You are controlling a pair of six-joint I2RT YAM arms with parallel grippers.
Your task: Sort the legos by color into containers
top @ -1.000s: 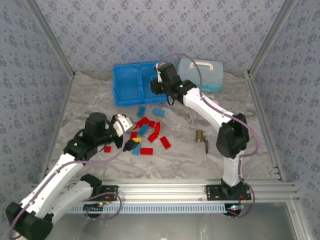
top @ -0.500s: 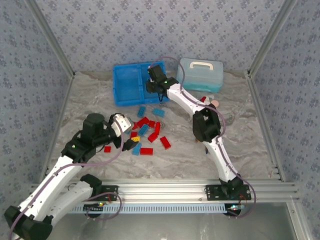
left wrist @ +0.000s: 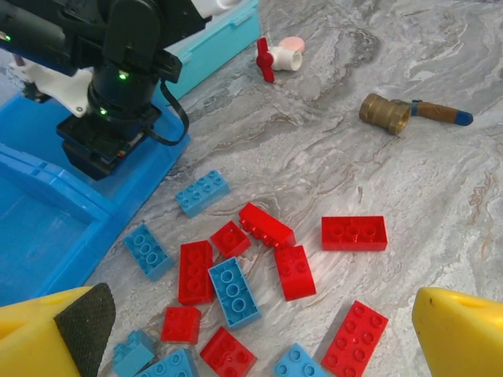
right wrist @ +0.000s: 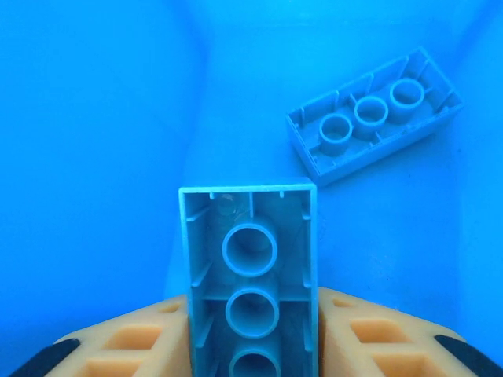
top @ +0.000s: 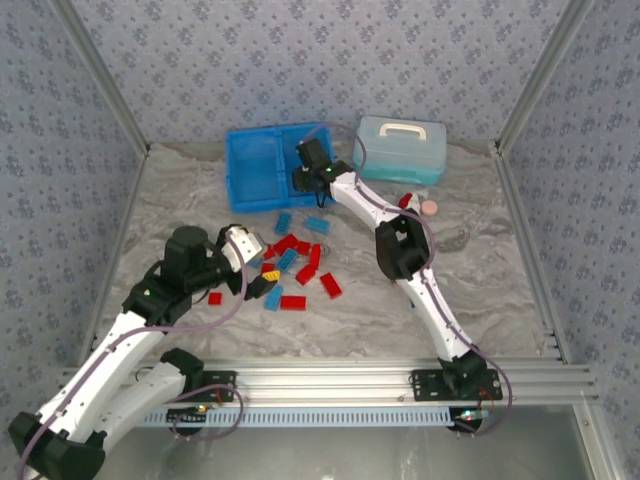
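**Item 1.** Right pincer (right wrist: 251, 308), extended over the blue tray (top: 250, 170) at the far side of the worktop (top: 500, 290). It is closed narrow about one light blue brick (right wrist: 250, 243). A finger (right wrist: 126, 345) lies against each long side, and the hollow underside faces the wrist camera. How hard the pads bite cannot be judged from so close.

**Item 2.** Right-hand compartment of the tray, directly beneath that brick. It contains a second light blue brick (right wrist: 373, 118), lying underside up and apart from the held one, towards a corner.

**Item 3.** Left pincer (left wrist: 255, 334), jaws spread wide with nothing in them. It is poised above the loose legos (left wrist: 354, 233), red and light blue mixed, scattered mid-worktop near the tray's front wall.

**Item 4.** Not for sorting: brass fitting (left wrist: 385, 114), and a pale lidded case (top: 400, 148) beside the tray.

**Handling note.** The step in hand, as I read it, is dropping the held brick in with its fellow.
- Open fully while low and square over the compartment floor, well inside the divider and walls, so the brick lands flat and does not bounce out or perch on the second.
- Then lift straight up before swinging away, keeping clear of the rim.
- The left pincer would do best to pick a red brick lying apart from its neighbours, and to approach the tray only once the right arm is clear of it.
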